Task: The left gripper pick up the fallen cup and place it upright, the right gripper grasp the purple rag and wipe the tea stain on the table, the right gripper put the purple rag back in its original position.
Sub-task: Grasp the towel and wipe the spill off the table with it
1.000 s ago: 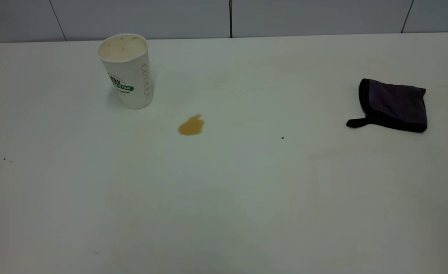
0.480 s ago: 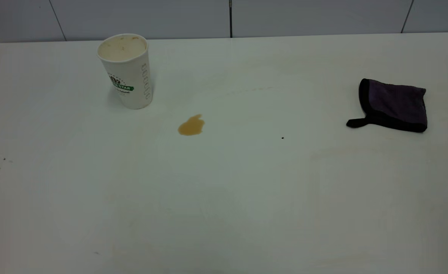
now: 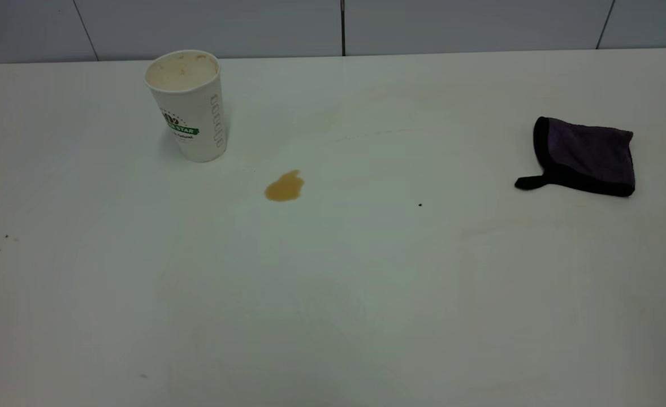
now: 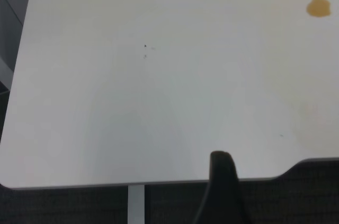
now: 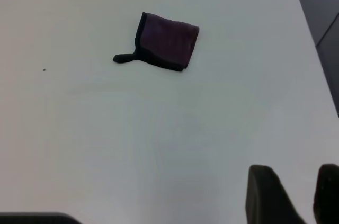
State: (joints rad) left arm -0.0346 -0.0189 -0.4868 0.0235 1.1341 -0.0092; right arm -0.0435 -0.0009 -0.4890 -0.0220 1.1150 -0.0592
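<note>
Risk lies in the right gripper [image 5: 290, 195], empty with fingers parted, smearing the tea stain [image 3: 284, 186] toward the upright cup [image 3: 188, 105] at its 10 o'clock when the purple rag [image 3: 586, 156] sweeps over.

White table [image 3: 333, 294], smooth, faint smudges, a few tiny dark specks. Cup [image 3: 188, 105] stands upright near the far left part, logo facing the exterior camera. Tea stain [image 3: 284, 186] just beside it, toward the middle, apart from the cup's base. Purple rag [image 3: 584, 156] lies flat, well apart on the right side, black tab pointing toward the stain.
</note>
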